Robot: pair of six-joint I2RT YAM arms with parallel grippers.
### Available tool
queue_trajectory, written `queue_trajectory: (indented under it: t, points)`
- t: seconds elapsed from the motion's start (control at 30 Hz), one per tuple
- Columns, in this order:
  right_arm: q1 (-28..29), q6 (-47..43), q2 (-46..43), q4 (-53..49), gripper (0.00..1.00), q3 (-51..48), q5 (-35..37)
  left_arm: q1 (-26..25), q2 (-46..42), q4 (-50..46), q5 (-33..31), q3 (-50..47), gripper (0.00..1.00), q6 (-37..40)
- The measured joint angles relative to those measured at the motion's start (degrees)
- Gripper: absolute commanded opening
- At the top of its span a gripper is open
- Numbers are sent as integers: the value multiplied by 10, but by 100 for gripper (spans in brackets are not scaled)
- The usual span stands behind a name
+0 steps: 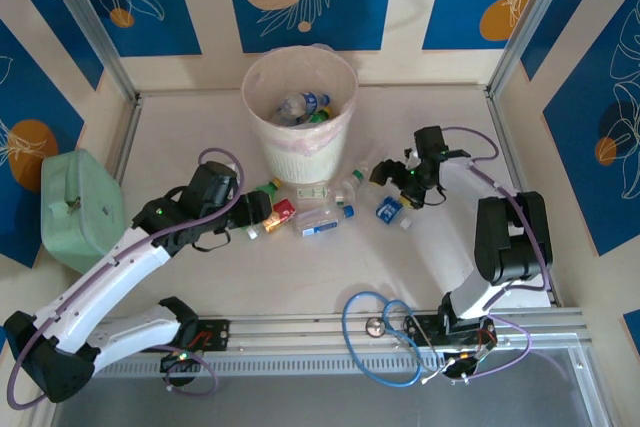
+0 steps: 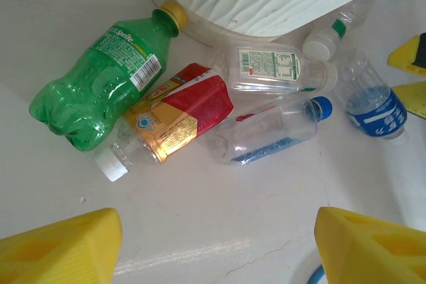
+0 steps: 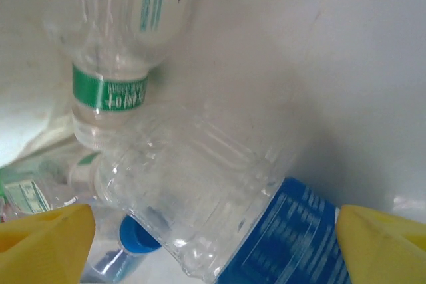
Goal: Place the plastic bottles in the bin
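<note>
Top view: your bin (image 1: 300, 142) stood upper centre with bottles (image 1: 305, 107) inside. Loose bottles (image 1: 320, 219) lay on the table (image 1: 450, 267) just below it.

Left wrist: you had the left gripper (image 2: 216, 244) wide and empty, with the green bottle (image 2: 100, 91) at upper left.

Right wrist: you had the right gripper (image 3: 213, 244) wide, with the blue-labelled bottle (image 3: 200, 191) between its fingers. Contact could not be told.

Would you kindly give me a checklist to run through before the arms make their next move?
1. Left tool open and empty: ok.
2. Green bottle lies uncovered ahead of it: ok.
3. Right tool open: ok.
4. Blue-labelled bottle lies between its fingers: ok; whether they touch it: cannot tell.
5. Bin upright, mouth unblocked: ok.
6. All bottles binned: not ok, several lie on the table.
</note>
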Motion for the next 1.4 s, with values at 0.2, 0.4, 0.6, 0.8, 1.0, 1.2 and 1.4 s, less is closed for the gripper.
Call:
queue_trajectory:
  t: [0.2,0.4,0.6,0.8,1.0,1.2,1.4]
  points:
    - [36,0,-6,2,94,-34,24,0,-2,1,0,-9,77,0]
    - [66,2,-51,-7,94,-68,47,0,-11,2,0,-21,78,0]
    - [88,2,-58,-12,85,-73,65,0,-10,8,0,-30,77,-7]
    - [118,4,-35,-24,82,-64,96,0,-10,12,0,-36,78,-10]
    - [147,9,-2,-48,79,-38,131,0,-10,12,0,-43,78,-11]
    - [155,16,-1,-61,67,-35,151,0,-10,12,0,-43,78,-11]
    - [159,23,-21,-71,63,-35,164,0,-10,12,0,-43,78,-11]
